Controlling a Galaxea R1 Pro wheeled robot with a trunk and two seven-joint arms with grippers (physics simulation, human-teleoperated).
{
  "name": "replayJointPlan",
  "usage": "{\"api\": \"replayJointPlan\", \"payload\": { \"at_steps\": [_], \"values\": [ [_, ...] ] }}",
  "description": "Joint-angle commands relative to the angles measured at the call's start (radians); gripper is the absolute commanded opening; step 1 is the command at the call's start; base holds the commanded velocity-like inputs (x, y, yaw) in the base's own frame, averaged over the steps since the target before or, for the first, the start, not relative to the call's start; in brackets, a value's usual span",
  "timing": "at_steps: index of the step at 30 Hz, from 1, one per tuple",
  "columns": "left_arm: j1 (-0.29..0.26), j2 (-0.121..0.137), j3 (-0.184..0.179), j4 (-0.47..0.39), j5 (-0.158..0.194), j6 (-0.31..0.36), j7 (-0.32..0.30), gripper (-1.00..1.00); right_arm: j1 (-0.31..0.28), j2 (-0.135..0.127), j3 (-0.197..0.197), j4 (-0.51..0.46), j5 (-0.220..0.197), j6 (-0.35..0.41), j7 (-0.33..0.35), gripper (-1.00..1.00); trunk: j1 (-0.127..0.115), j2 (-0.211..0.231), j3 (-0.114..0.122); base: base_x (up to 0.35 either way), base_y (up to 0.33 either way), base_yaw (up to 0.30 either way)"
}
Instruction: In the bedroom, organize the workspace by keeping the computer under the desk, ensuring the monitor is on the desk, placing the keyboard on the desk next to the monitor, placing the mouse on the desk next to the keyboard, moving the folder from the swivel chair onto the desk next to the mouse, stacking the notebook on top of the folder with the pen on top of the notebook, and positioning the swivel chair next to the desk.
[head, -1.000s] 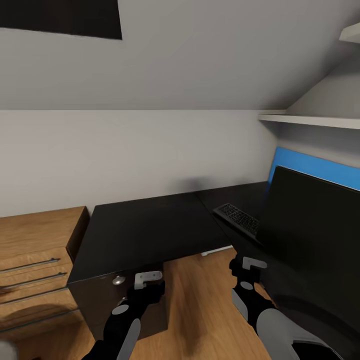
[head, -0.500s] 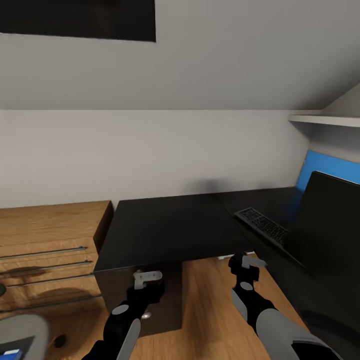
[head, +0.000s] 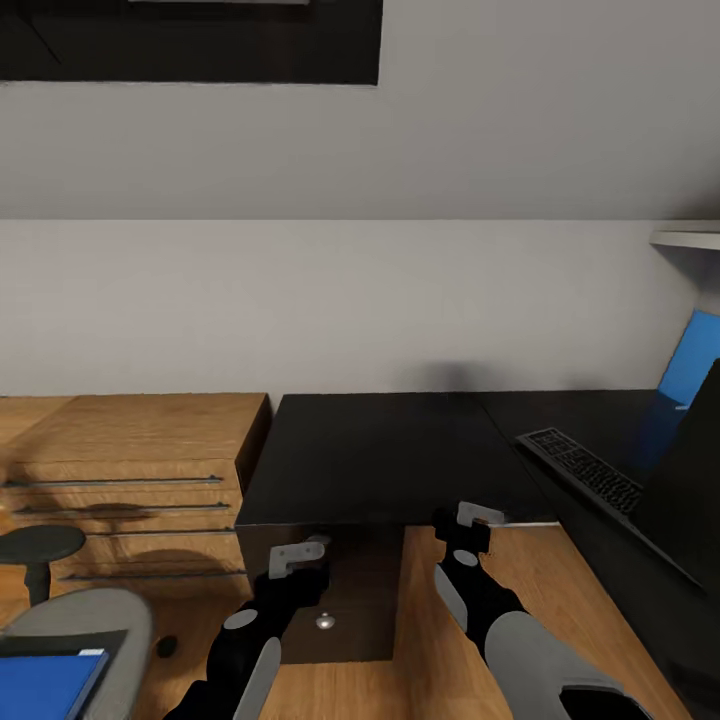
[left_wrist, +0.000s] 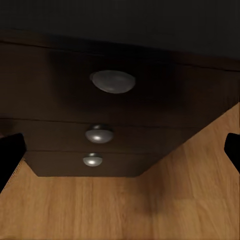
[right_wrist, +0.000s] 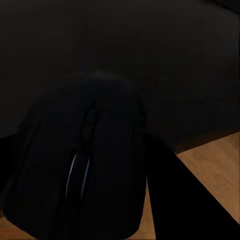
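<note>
Grey sloped walls back the black desk (head: 380, 455), where the keyboard (head: 583, 467) lies at the right. The right gripper (head: 458, 527) is clamped on the mouse (right_wrist: 85, 160), presumably for placing beside that keyboard. The left gripper (head: 300, 560) hangs spread and empty.

The desk (head: 385, 455) top lies bare from its left edge across to the keyboard (head: 580, 468) near the right; the monitor (head: 695, 470) blocks the right end.

Soft even light, dim wrist views (slightly blurred)
</note>
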Motion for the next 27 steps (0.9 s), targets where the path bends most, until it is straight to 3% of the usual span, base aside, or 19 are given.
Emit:
{"api": "replayJointPlan", "payload": {
  "at_steps": [1, 4, 6, 10, 15, 18, 22, 23, 27],
  "values": [
    [-0.001, 0.0, -0.002, -0.001, 0.01, 0.003, 0.009, 1.0, -0.001, 0.003, -0.009, -0.033, -0.003, 0.034, 0.001, -1.0, 0.0, -0.001, -0.001, 0.0, 0.0, 0.279],
    [-0.001, 0.0, -0.002, -0.002, 0.011, 0.004, 0.01, 1.0, -0.001, 0.008, -0.01, -0.111, -0.009, 0.151, -0.001, -1.0, 0.0, -0.001, -0.001, 0.0, 0.0, 0.279],
    [-0.001, 0.0, 0.0, -0.003, 0.011, 0.004, 0.01, 1.0, -0.001, 0.01, -0.01, -0.177, -0.028, 0.279, -0.002, -1.0, 0.0, -0.001, -0.002, 0.0, 0.0, 0.279],
    [-0.001, 0.0, 0.005, -0.012, 0.015, 0.006, 0.011, 1.0, -0.001, 0.013, -0.008, -0.238, -0.074, 0.343, -0.001, -1.0, 0.0, -0.001, -0.003, 0.0, 0.0, 0.279],
    [-0.001, 0.002, 0.01, -0.041, 0.052, 0.02, 0.011, 1.0, -0.001, 0.013, -0.007, -0.239, -0.091, 0.348, 0.016, -1.0, 0.0, -0.001, -0.006, 0.0, 0.0, 0.279],
    [-0.001, 0.009, 0.029, -0.035, 0.076, 0.048, 0.011, 1.0, -0.001, 0.013, -0.006, -0.185, -0.091, 0.319, 0.036, -1.0, 0.0, -0.001, -0.007, 0.0, 0.0, 0.279],
    [-0.001, 0.021, 0.056, 0.001, 0.082, 0.056, 0.014, 1.0, -0.001, 0.013, -0.003, -0.129, -0.089, 0.273, 0.043, -1.0, 0.0, -0.001, -0.008, 0.0, 0.0, 0.279],
    [-0.001, 0.029, 0.068, 0.028, 0.081, 0.057, 0.017, 1.0, -0.001, 0.013, 0.001, -0.098, -0.086, 0.229, 0.042, -1.0, 0.0, -0.001, -0.009, 0.0, 0.0, 0.278],
    [-0.001, 0.028, 0.067, 0.039, 0.082, 0.058, 0.017, 1.0, -0.001, 0.013, 0.007, -0.094, -0.084, 0.214, 0.041, -1.0, 0.0, -0.001, -0.01, 0.0, 0.0, 0.136]
  ]
}}
